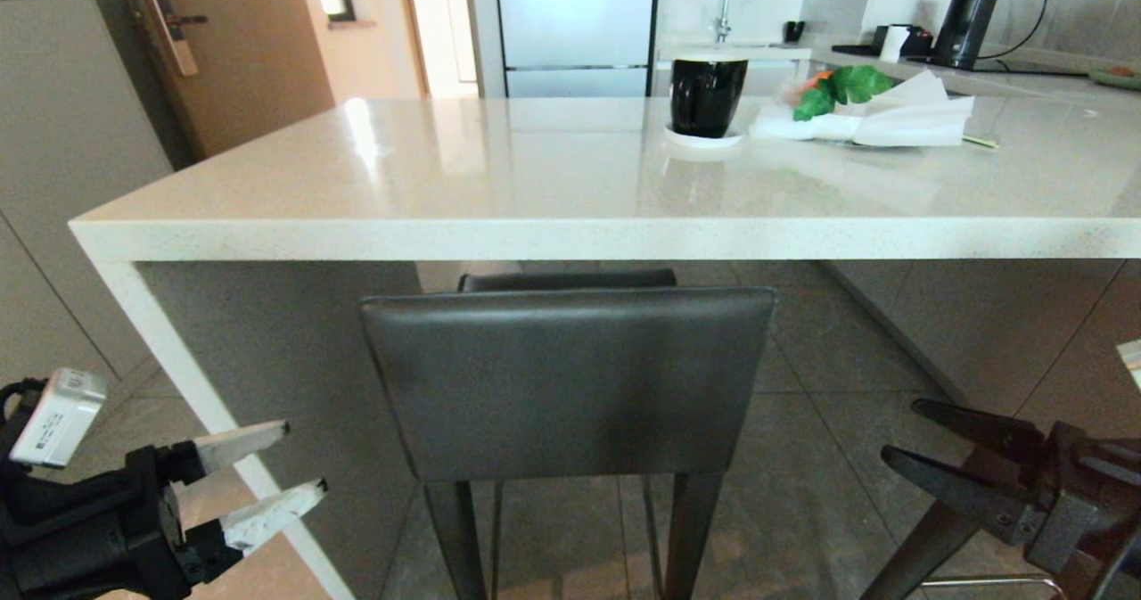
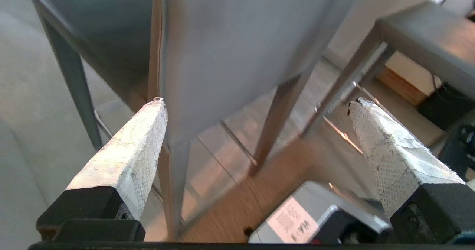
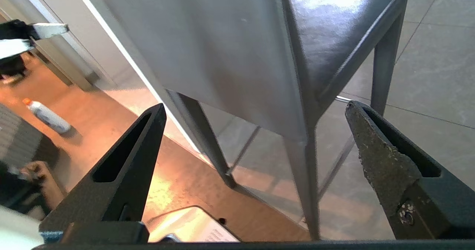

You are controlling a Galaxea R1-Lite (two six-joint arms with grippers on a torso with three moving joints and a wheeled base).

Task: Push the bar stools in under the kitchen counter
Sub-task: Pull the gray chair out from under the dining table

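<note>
One bar stool (image 1: 570, 377) stands in front of me, its dark grey backrest just below the front edge of the kitchen counter (image 1: 570, 226) and its seat partly under the slab. My left gripper (image 1: 305, 457) hangs open at the lower left, short of the backrest's left side. Off the backrest's right side, lower right, my right gripper (image 1: 902, 429) is open too. In the left wrist view the open fingers (image 2: 130, 157) frame the backrest (image 2: 237, 49), and a second bar stool (image 2: 426, 45) stands beyond it. The right wrist view shows the same backrest (image 3: 222, 49) ahead of the empty right gripper (image 3: 256, 104).
The counter's white side panel (image 1: 178, 359) runs down to the floor close beside my left gripper. On the counter stand a black cup on a saucer (image 1: 707, 96) and white paper with green leaves (image 1: 882, 110). A small bottle (image 3: 46, 114) lies on the wooden floor.
</note>
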